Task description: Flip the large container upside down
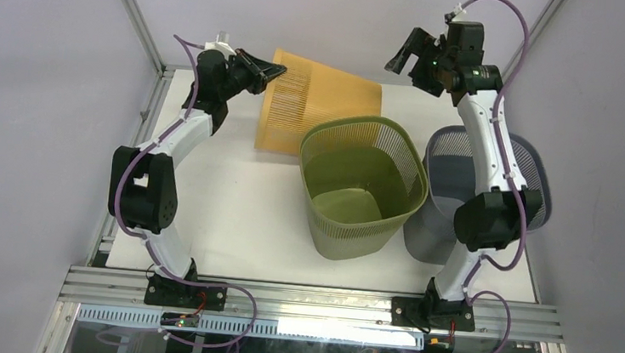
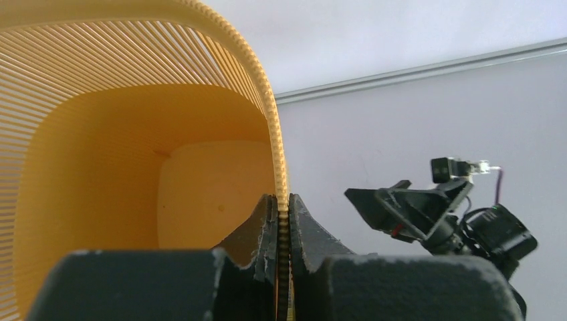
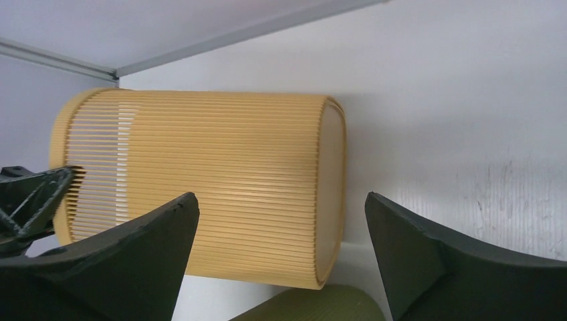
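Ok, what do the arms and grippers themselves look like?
Both the left arm and right arm have white links, bulky black joint housings and purple cables looped alongside. The left gripper and right gripper have matte black, wedge-shaped fingers. No markings visible.

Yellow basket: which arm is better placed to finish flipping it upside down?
Left. The left claw is shut on the rim of the yellow basket, which lies on its side. The right claw is open in the air, holding nothing.

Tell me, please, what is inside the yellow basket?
Nothing visible: the yellow basket shows bare walls and base in the left wrist view. The left gripper, clamped on its rim, hides the lowest part.
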